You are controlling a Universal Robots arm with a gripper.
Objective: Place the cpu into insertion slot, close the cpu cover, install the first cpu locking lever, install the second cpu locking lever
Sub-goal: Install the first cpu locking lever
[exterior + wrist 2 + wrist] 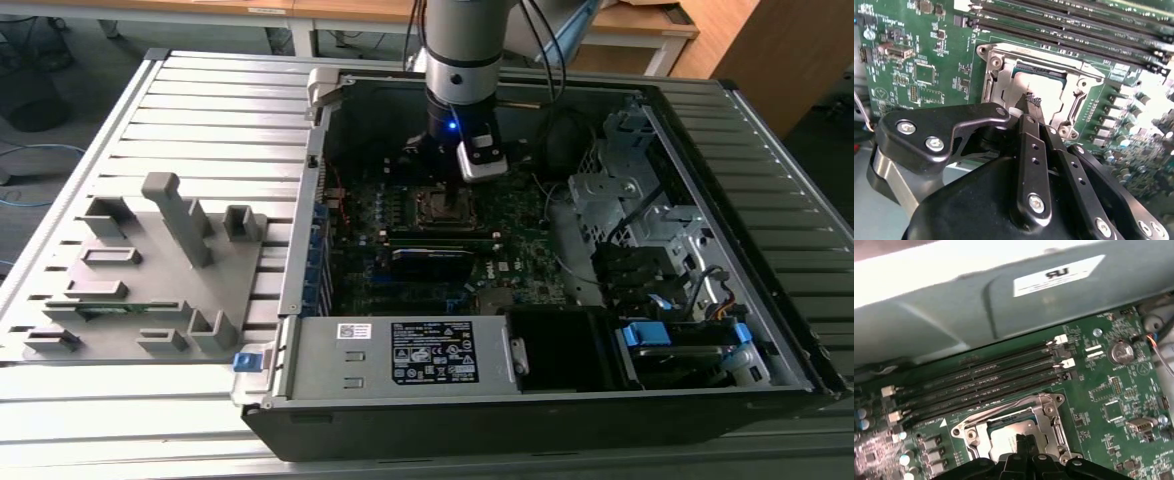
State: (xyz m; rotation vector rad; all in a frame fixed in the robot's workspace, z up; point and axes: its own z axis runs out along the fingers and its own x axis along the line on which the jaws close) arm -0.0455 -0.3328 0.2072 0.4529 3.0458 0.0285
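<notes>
The arm reaches down into an open computer case [534, 400] lying on a slatted metal bench [214, 90], near the bench's far edge. In the exterior view the gripper [451, 172] hangs just above the insertion slot [442, 208], which sits on the circuit board [521, 235] toward the far side of the case.

In the second wrist view the gripper [1031, 102] has its two black fingers [1030, 145] drawn together until the tips meet, with nothing held between them. The tips hover right over the cpu [1046, 87], whose dull silver-grey top lies flat inside the insertion slot [999, 75]. The cpu cover [1079, 67] appears as a silver frame around the chip; whether it lies fully down cannot be told from these views.

In the first wrist view the cpu [1006, 432] again lies seated in the insertion slot [971, 432], with the fingertips [1024, 442] poised over its near edge. Rows of long black memory slots [979, 382] run just beside the socket, between it and the grey case wall [954, 315]. A round coin battery [1120, 351] sits on the board, well apart from the socket.

On the bench beside the case, toward the exterior view's left, rests a grey fixture tray [147, 280] with upright holders.
</notes>
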